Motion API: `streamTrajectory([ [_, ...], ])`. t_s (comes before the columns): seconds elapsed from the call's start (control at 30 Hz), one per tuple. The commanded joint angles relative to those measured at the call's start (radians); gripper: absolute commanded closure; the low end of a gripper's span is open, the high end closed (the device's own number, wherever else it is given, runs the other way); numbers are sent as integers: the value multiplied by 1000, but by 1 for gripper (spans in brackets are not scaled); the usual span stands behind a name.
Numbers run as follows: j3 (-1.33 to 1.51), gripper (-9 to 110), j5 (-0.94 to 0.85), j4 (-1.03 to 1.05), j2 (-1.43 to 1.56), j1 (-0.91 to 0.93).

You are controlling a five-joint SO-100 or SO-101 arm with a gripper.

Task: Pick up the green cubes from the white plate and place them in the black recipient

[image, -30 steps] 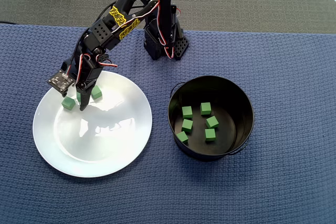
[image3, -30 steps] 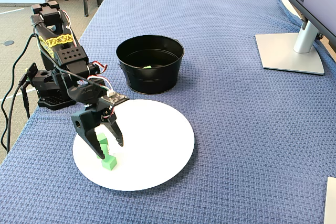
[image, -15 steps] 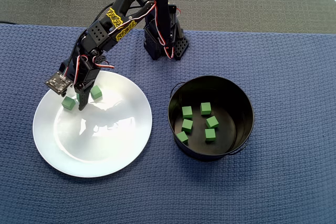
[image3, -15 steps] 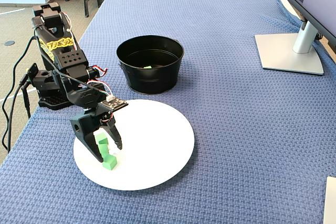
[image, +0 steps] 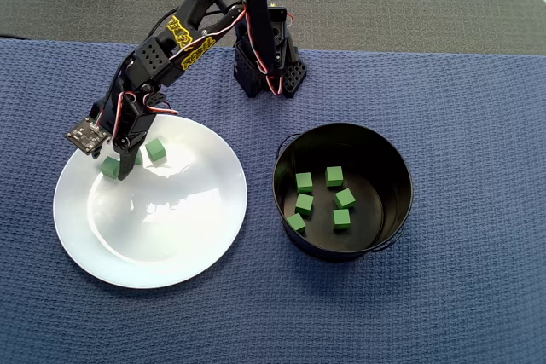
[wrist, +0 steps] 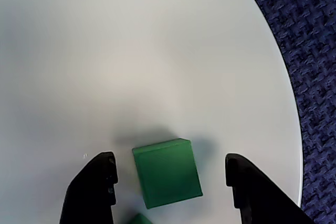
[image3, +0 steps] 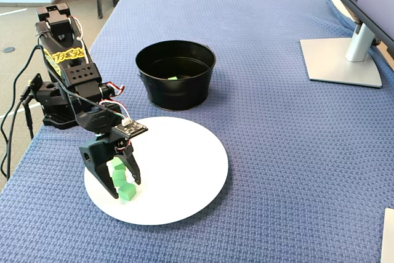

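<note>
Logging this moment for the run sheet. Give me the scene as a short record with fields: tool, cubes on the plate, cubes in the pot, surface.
tool: tool open, low over the white plate, fingers on either side of one green cube, not touching it
cubes on plate: two clearly seen in the overhead view, that one and another; a third may be hidden under the arm
cubes in pot: six in the black pot
surface: blue woven cloth
</note>
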Motion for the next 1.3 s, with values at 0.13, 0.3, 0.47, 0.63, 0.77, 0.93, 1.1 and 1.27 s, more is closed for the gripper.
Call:
streamTrajectory([
  [0.13,-63,87,-8,-46,-25,5],
  [0.3,-61,101,17,-61,-29,-2],
  [0.47,-61,101,138,-81,-21,-32],
  [0.63,-146,101,330,173,67,-83],
  [0.77,-216,101,494,371,179,-137],
  [0.93,-253,101,712,560,350,-219],
  [1.1,-321,101,936,770,511,-348],
  [1.27,-364,102,1152,933,658,-568],
])
